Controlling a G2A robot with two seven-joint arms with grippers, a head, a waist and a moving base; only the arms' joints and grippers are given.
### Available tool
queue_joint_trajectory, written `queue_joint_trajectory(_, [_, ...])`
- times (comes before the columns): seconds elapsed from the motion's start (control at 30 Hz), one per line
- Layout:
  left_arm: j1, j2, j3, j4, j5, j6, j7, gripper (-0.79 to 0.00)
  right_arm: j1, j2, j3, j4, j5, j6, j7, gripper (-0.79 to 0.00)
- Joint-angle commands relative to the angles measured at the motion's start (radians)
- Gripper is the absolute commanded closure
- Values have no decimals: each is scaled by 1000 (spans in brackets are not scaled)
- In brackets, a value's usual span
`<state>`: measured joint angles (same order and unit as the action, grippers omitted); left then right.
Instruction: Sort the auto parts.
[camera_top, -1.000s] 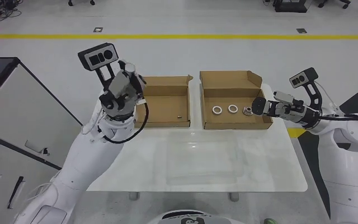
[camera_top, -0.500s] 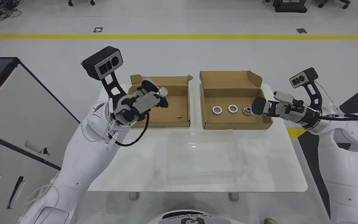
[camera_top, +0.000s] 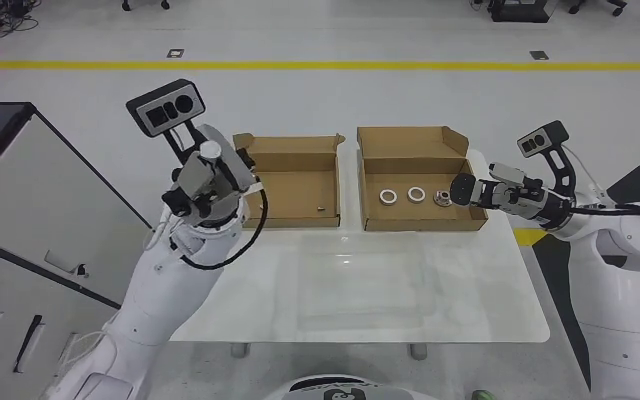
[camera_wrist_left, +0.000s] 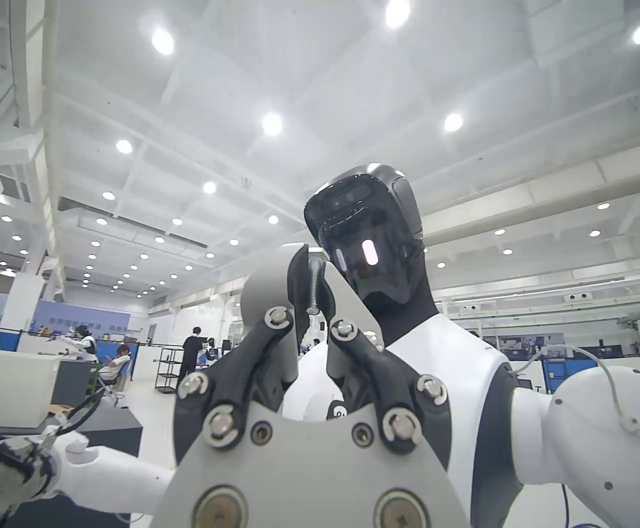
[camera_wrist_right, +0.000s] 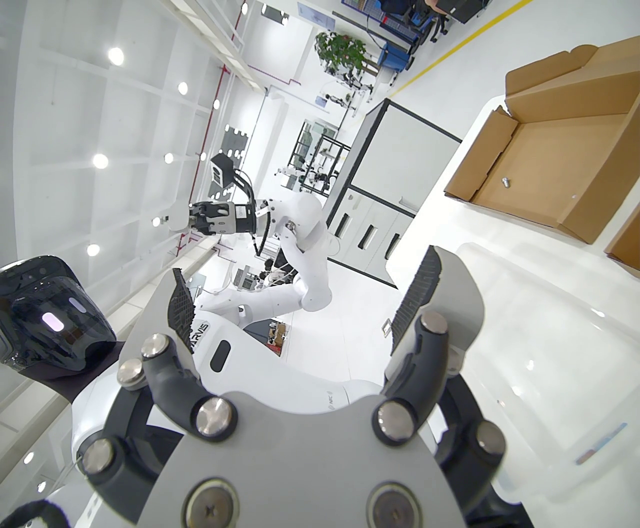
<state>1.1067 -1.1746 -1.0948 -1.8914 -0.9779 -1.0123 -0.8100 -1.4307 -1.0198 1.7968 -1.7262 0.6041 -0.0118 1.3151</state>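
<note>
My left gripper (camera_wrist_left: 312, 266) is shut on a threaded metal bolt (camera_wrist_left: 314, 289) and points upward. In the top view the left gripper (camera_top: 209, 153) is raised beside the left edge of the left cardboard box (camera_top: 290, 185). One small bolt (camera_top: 319, 209) lies in that box. The right cardboard box (camera_top: 415, 146) holds two flat metal rings (camera_top: 414, 194) and a flanged metal hub in a row. My right gripper (camera_top: 462, 189) hangs open at that box's right wall, with nothing between its fingers (camera_wrist_right: 429, 280).
A clear plastic tray (camera_top: 365, 290) sits on the white table (camera_top: 480, 300) in front of the two boxes. A grey cabinet (camera_top: 50, 220) stands just left of the table. The right wrist view shows the left box (camera_wrist_right: 545, 165) and the tray (camera_wrist_right: 540, 360).
The left arm swung out over the left box, then drew back to the left and turned its gripper upward, still holding the bolt. The right arm has not moved.
</note>
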Motion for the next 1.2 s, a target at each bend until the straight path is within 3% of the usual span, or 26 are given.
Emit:
queue_joint_trajectory(0.0, [2,-4,-6,6,19,0,2,0,0,0,0,0,0,0,0,-785])
queue_joint_trajectory(0.5, [10,3,-66,50,426,0,2,0,0,0,0,0,0,0,0,-785])
queue_joint_trajectory(0.73, [24,-7,-38,10,271,0,53,0,0,0,0,0,0,0,0,-785])
queue_joint_trajectory(0.93, [26,-22,-42,-7,120,0,10,0,0,0,0,0,0,0,0,-785])
queue_joint_trajectory(1.17, [24,-24,-47,0,133,0,2,0,0,0,0,0,0,0,0,-785])
